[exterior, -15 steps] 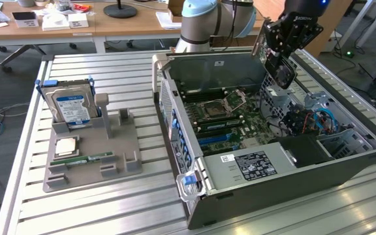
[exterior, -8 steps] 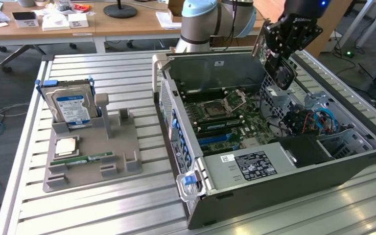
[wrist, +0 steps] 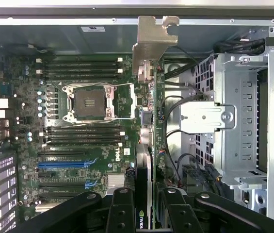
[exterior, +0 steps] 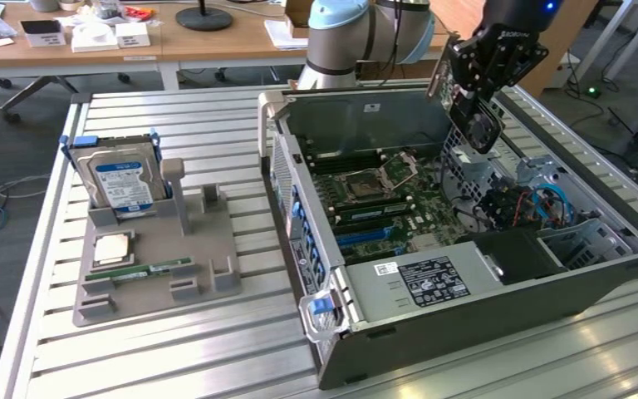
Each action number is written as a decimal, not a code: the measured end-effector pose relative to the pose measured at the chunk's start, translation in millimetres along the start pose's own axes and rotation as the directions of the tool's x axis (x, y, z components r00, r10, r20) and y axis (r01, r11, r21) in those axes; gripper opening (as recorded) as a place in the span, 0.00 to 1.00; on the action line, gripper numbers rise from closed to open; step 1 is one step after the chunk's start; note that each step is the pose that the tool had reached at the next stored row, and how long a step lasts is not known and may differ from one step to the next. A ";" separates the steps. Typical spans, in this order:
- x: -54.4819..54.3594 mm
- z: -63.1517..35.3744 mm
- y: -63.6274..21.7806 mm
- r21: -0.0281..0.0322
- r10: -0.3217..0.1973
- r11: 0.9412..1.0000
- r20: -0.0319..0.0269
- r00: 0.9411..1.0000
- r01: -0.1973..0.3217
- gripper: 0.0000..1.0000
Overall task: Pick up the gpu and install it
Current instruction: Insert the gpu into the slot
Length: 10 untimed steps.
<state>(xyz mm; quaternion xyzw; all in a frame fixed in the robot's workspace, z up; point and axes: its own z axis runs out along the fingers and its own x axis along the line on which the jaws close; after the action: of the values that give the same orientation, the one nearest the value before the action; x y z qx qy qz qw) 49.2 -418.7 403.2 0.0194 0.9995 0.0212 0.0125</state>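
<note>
**Dark card poised over the open case**

Pinched on both flat faces by the tool point(wrist: 147, 201), the gpu point(exterior: 478, 129) hung edge-down above the motherboard point(wrist: 78, 160), touching nothing. That grip probably left its lower edge free for seating. Its pale bracket point(wrist: 151, 46) neared a case point(exterior: 497, 324) wall. The card ran crosswise to the blue slot point(wrist: 66, 164), so it looked not yet aligned.

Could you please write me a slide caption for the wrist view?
The gpu, gripped edge-on in the jaws, hangs over the motherboard in the open computer case.
</note>
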 end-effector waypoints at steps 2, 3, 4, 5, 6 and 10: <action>0.0 0.0 0.0 0.000 0.000 1.000 0.000 1.000 0.000 0.26; 0.0 0.0 0.0 0.000 0.000 1.000 0.000 1.000 0.000 0.26; 0.0 0.0 0.0 0.000 0.000 1.000 0.000 1.000 0.000 0.26; 0.0 0.0 0.0 0.000 0.000 1.000 0.000 1.000 0.000 0.26; 0.0 0.0 0.0 0.000 0.000 1.000 0.000 1.000 0.000 0.26; 0.0 0.0 0.0 0.000 0.000 1.000 0.000 1.000 0.000 0.26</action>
<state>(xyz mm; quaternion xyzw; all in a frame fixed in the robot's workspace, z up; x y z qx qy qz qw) 49.2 -418.7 403.2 0.0194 0.9995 0.0212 0.0125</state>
